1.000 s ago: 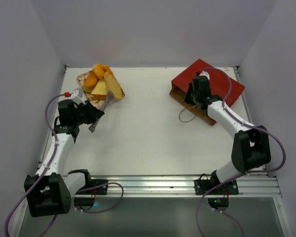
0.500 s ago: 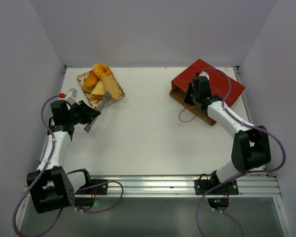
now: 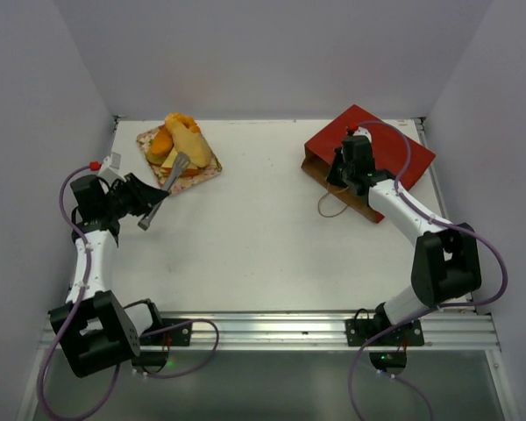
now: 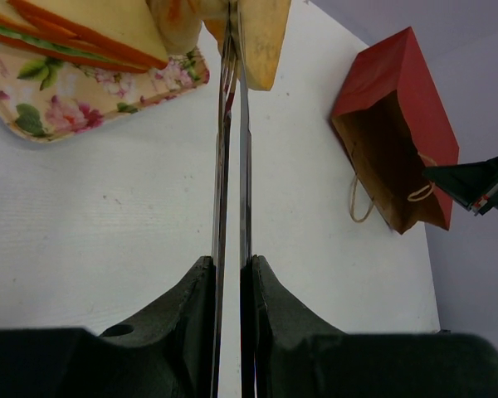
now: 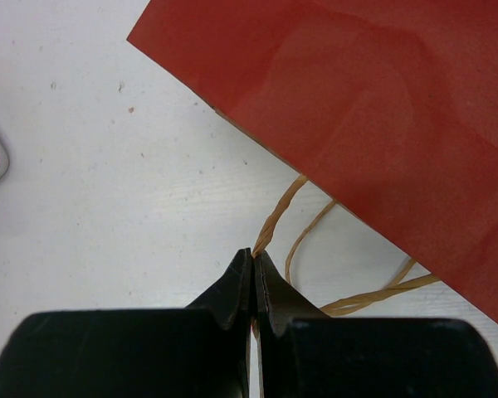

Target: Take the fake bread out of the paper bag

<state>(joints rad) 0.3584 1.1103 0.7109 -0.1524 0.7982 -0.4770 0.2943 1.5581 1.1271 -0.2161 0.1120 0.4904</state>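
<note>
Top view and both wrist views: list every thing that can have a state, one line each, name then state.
paper bag: lying flat, mouth open, no bread seen inside
right gripper: shut on the cord handle
left gripper: shut on the metal tongs
metal tongs: blades pressed together
fake bread: piled on the floral tray
floral tray: flat on table, loaded

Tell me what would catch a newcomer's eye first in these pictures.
The bright pile of fake bread heaped on a floral tray at the table's far left stands out first, with the metal tongs in the left gripper pointing at it. At the far right lies the dark-red paper bag, showing its brown inside, with the right gripper shut on its cord handle.
</note>
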